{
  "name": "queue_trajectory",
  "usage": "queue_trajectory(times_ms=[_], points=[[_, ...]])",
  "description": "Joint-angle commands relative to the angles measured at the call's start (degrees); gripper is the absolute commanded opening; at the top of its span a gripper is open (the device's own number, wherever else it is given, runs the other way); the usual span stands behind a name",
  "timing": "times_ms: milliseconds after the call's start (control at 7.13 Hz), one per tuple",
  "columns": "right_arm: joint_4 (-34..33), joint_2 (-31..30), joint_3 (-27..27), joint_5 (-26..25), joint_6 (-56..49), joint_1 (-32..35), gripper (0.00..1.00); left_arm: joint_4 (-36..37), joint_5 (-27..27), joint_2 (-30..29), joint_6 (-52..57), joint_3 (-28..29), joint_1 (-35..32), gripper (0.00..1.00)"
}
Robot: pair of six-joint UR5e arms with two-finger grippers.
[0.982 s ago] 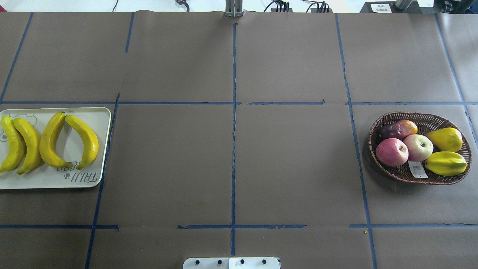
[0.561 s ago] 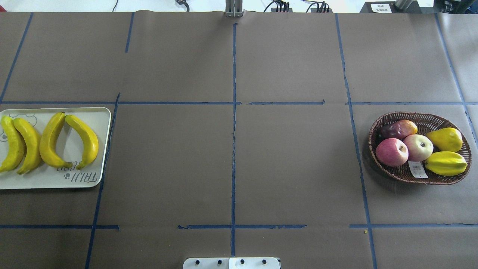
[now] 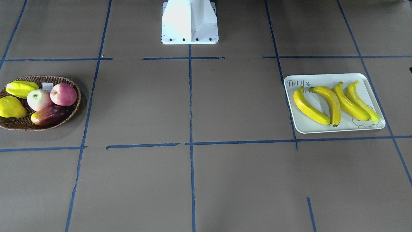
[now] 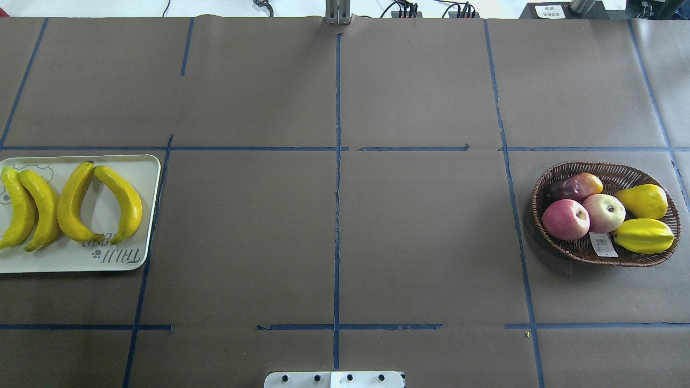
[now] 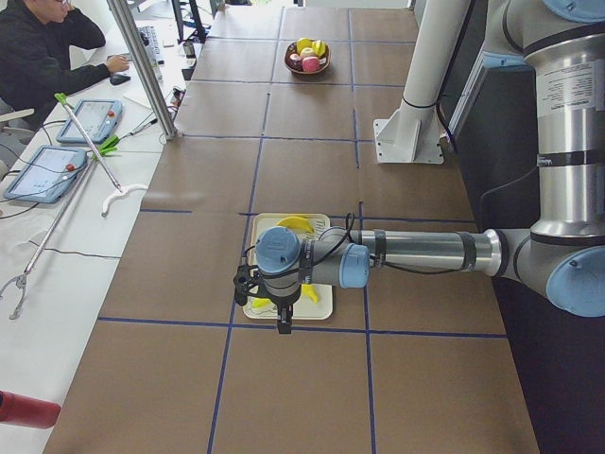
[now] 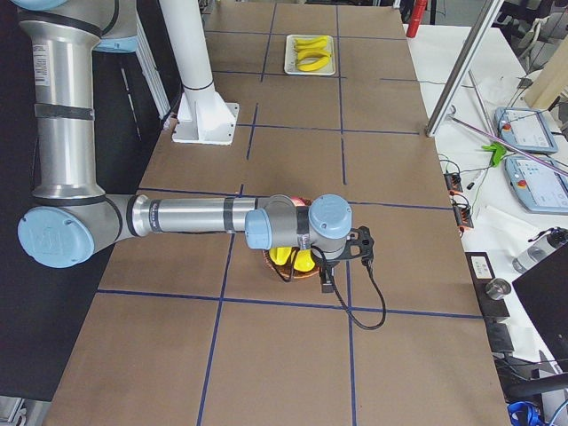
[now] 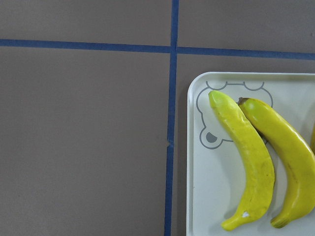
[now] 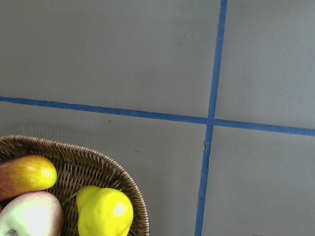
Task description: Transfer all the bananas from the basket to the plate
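Now four bananas [image 4: 73, 203] lie on the plate [image 4: 70, 260]; the basket [image 4: 620, 171] holds apples [image 4: 566, 219]; left gripper [image 5: 282, 320] and right gripper [image 6: 327, 284]: cannot tell how jaws stand.

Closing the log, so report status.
Left claw above plate, right claw above basket, open or shut unclear. Four bananas on plate, none in basket. Nothing in the way.

Left gripper [image 5: 284, 323], right gripper [image 6: 327, 284] downward; left arm [image 5: 416, 251], right arm [image 6: 186, 216] outstretched.

Red apple [image 4: 565, 219], pale apple [image 4: 604, 212], red-yellow mango [image 4: 574, 186], yellow pear [image 4: 644, 200], ridged starfruit [image 4: 644, 235] — blue tape lines [image 4: 337, 215] on brown paper [image 4: 242, 231]
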Motion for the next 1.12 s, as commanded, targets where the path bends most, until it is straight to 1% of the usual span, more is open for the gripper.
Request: queue_trajectory(times_ms=[0,281,421,982], points=[[-7.44,-0.38,0.60,1.42,0.38,1.73,1.00,0.17,-0.08,-0.06,0.00,-0.08,0.00,1.00],[-7.57,-0.73,0.68,0.11,0.38,1.99,1.00,0.18,0.01,-0.06,0.00,0.00,0.00,1.00],[-7.39,-0.73,0.60,-2.94,0.21,1.99,1.00,0.18,0.01,-0.15,0.00,0.00,0.00,1.00],[-6.69,-2.22,-0.11,-3.24,-1.19,2.08,1.00,-0.09,0.45,-0.41,0.18,-0.34,0.00,1.00]])
